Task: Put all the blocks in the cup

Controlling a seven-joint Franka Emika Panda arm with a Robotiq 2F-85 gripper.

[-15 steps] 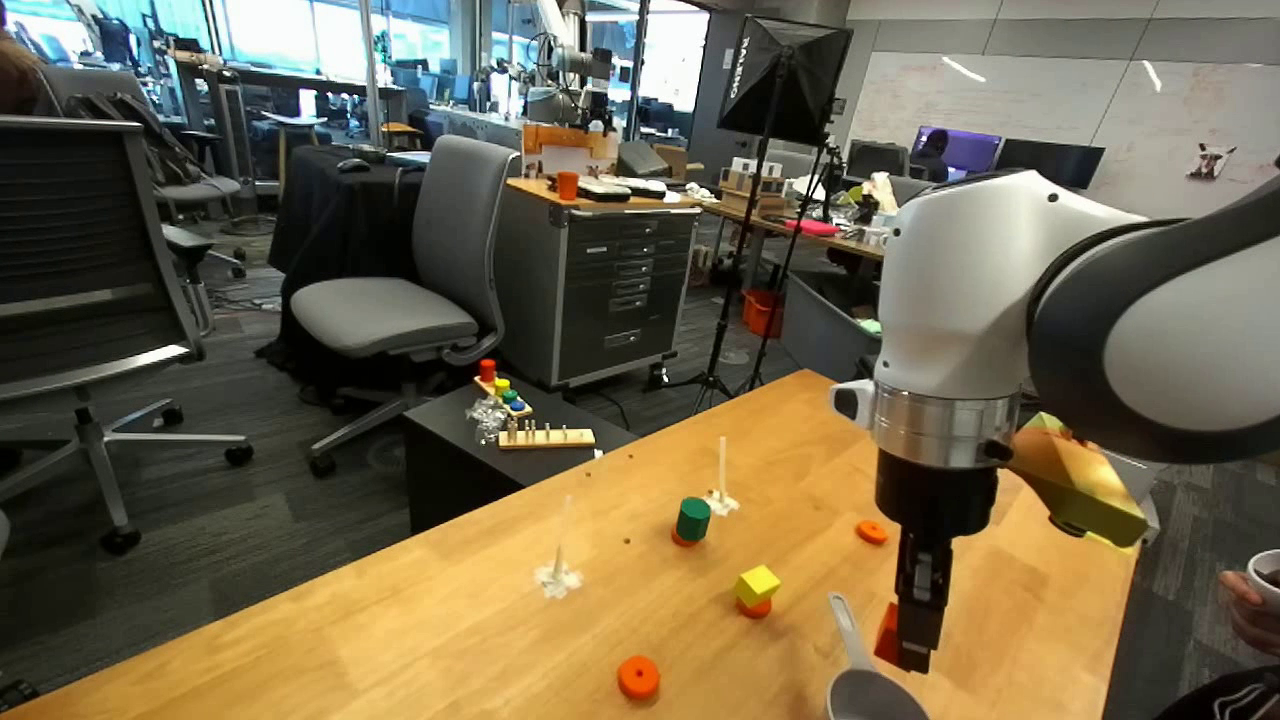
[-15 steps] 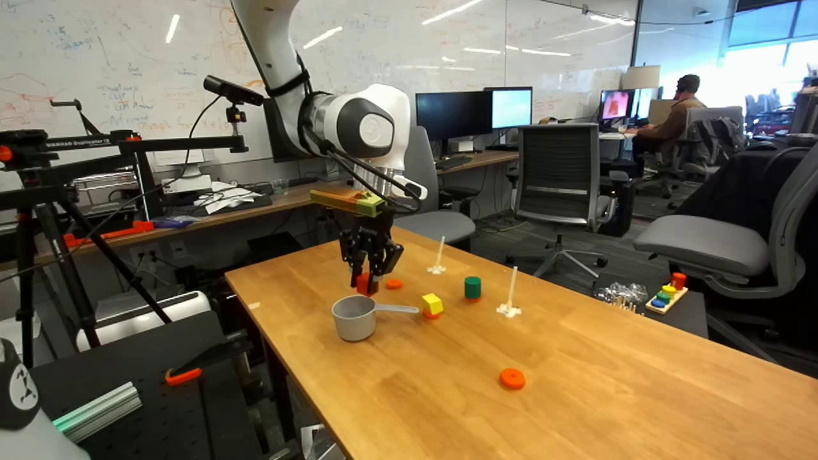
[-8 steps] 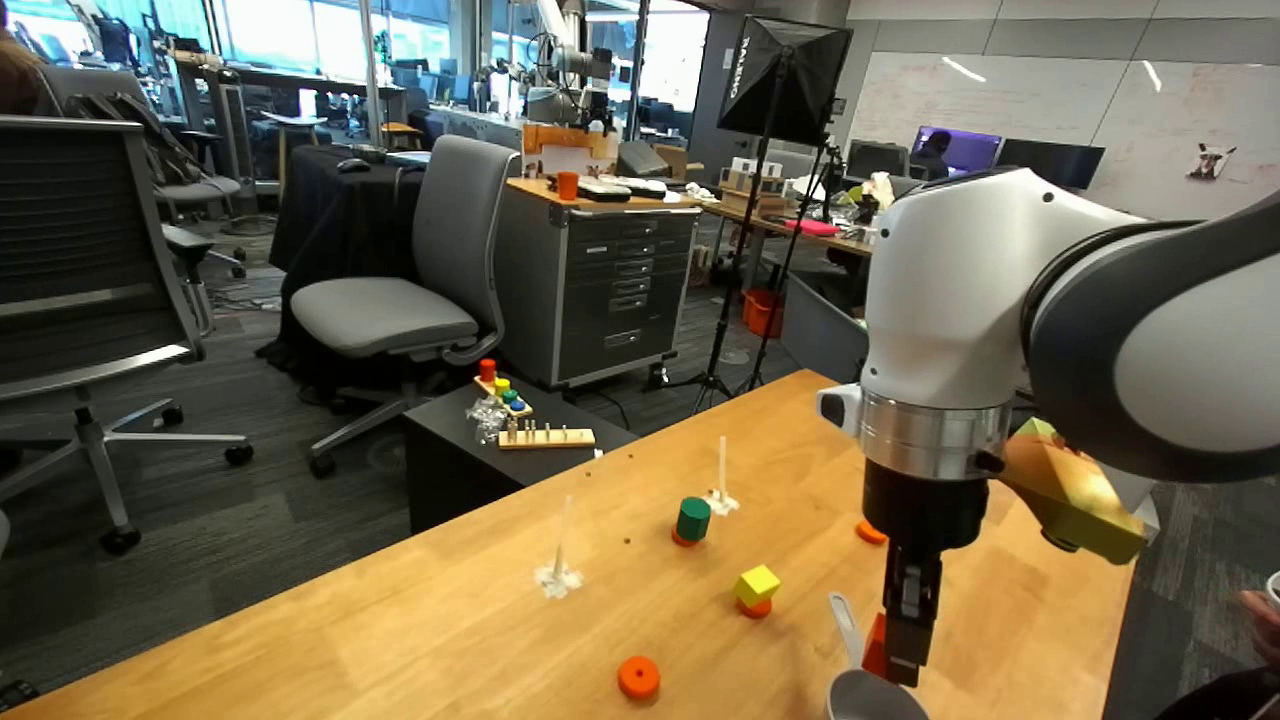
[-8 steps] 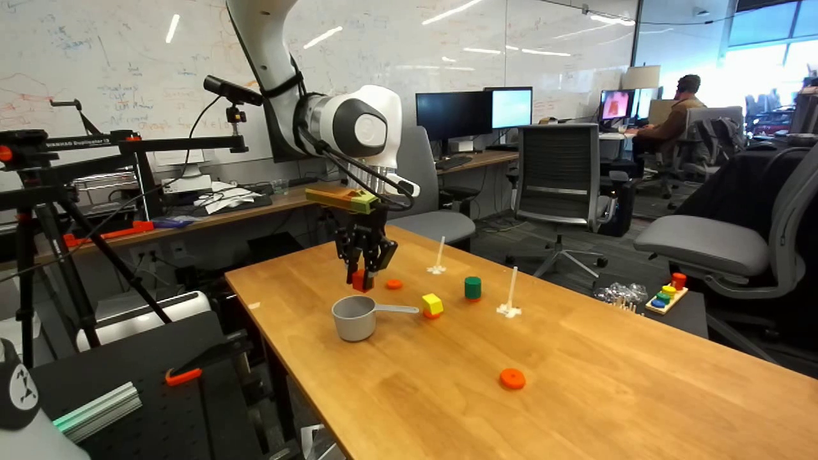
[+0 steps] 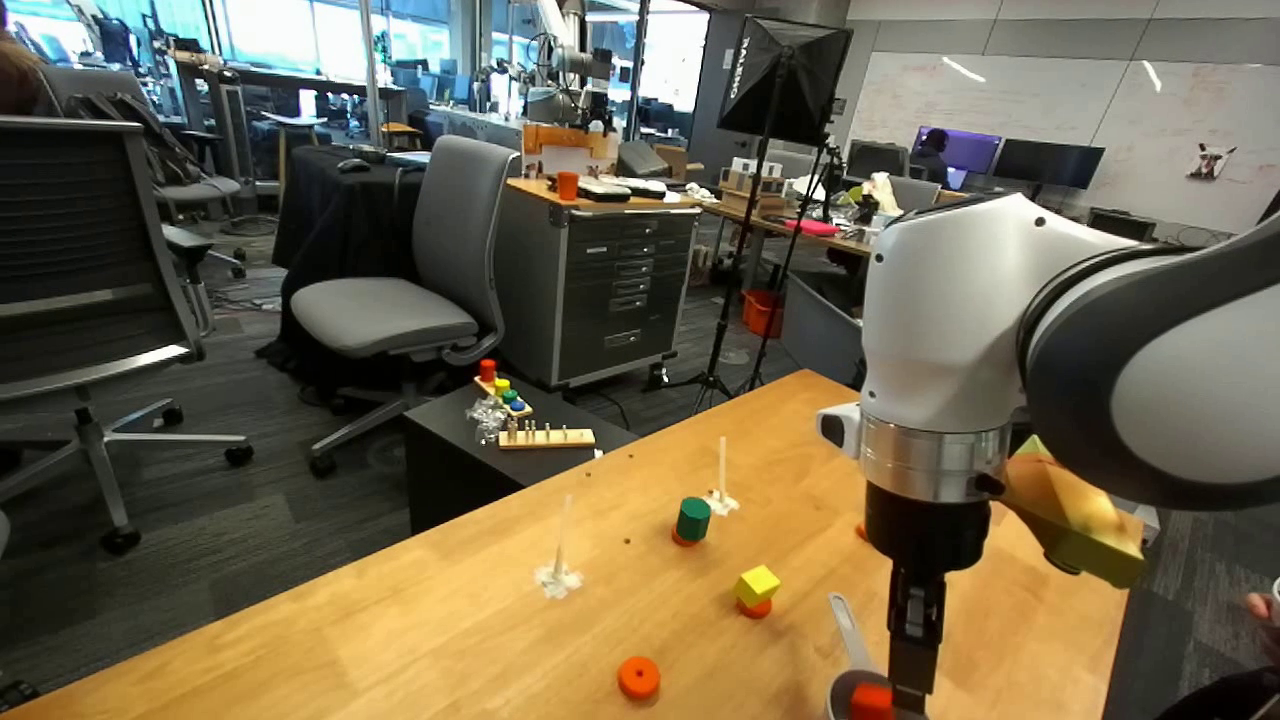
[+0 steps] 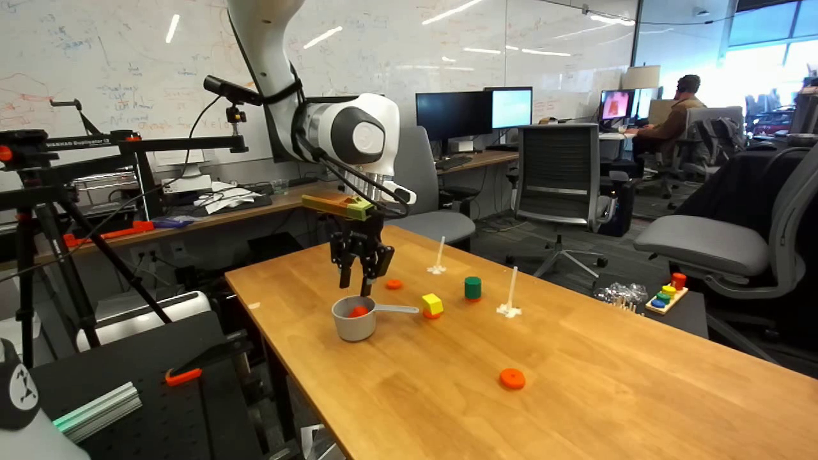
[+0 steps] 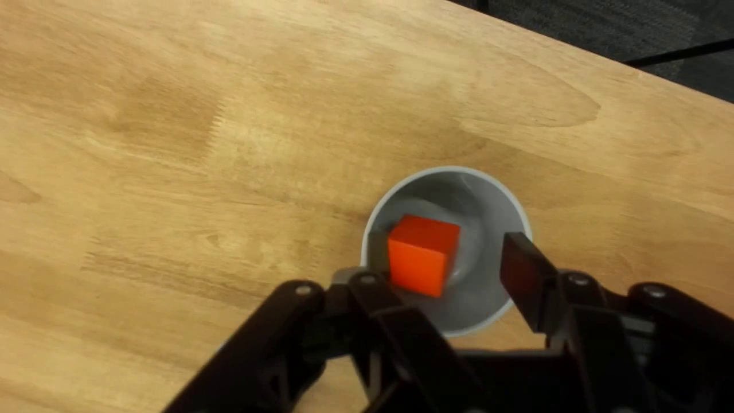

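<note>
The red block (image 7: 423, 255) is lying inside the grey cup (image 6: 355, 327), directly below the gripper (image 6: 354, 289); in the wrist view it is showing between the two fingers (image 7: 527, 281), which are standing apart. The gripper is hanging released over the cup's mouth; whether a fingertip is touching the rim, I cannot tell. The cup is standing upright on the wooden table (image 6: 575, 383), its handle (image 6: 397, 309) pointing out from under the gripper toward the yellow block (image 6: 432, 303).

That block is sitting near the gripper, on an orange disc (image 5: 754, 608). Farther from the gripper, the green block (image 6: 472, 286) is resting on a second orange disc (image 5: 684, 540). A third orange disc (image 6: 394, 283) is lying flat near the gripper, and a fourth orange disc (image 6: 512, 379) is lying well away from it. Past the green block, one white stick (image 6: 440, 252) and another white stick (image 6: 512, 289) are standing well apart from the gripper. Above it, the robot arm (image 6: 367, 136) is reaching down.
</note>
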